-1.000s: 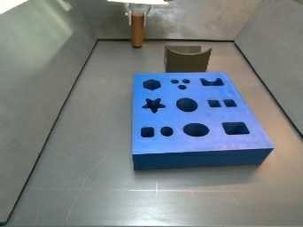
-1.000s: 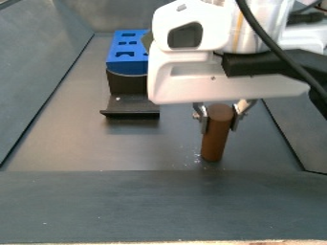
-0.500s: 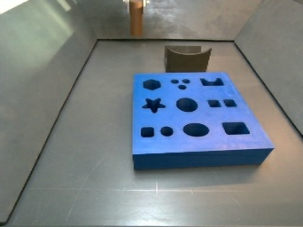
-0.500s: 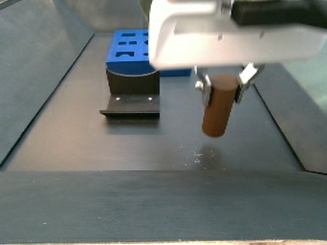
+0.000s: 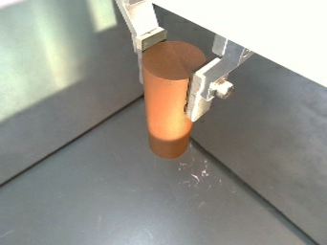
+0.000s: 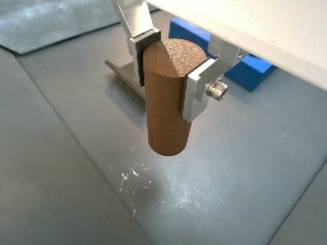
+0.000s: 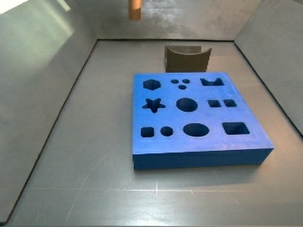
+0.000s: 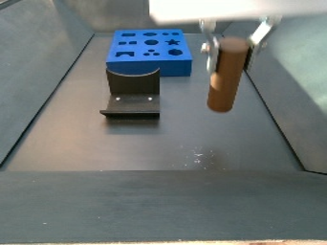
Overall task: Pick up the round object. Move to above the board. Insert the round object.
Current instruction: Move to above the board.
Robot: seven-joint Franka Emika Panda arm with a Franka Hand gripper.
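Note:
The round object is an orange-brown cylinder peg (image 5: 166,96), held upright between my gripper's (image 5: 177,65) silver fingers. It also shows in the other wrist view (image 6: 166,105). The gripper (image 6: 177,72) is shut on the peg's upper end. In a side view the peg (image 8: 227,77) hangs well above the grey floor, under the gripper (image 8: 231,40) at the frame's top. In another side view only the peg's lower end (image 7: 135,9) shows at the top edge. The blue board (image 7: 196,115) with its dark shaped holes lies on the floor, apart from the peg, and shows too in a side view (image 8: 151,50).
The dark fixture (image 7: 186,58) stands on the floor between the board and the peg's side, seen also in a side view (image 8: 130,100) and a wrist view (image 6: 124,75). Grey sloping walls (image 7: 48,53) close in the floor. Scuff marks (image 8: 198,156) lie below the peg.
The gripper has risen with the peg in it. The peg stood on the floor a second ago and now hangs high above it. The board and fixture have not moved.

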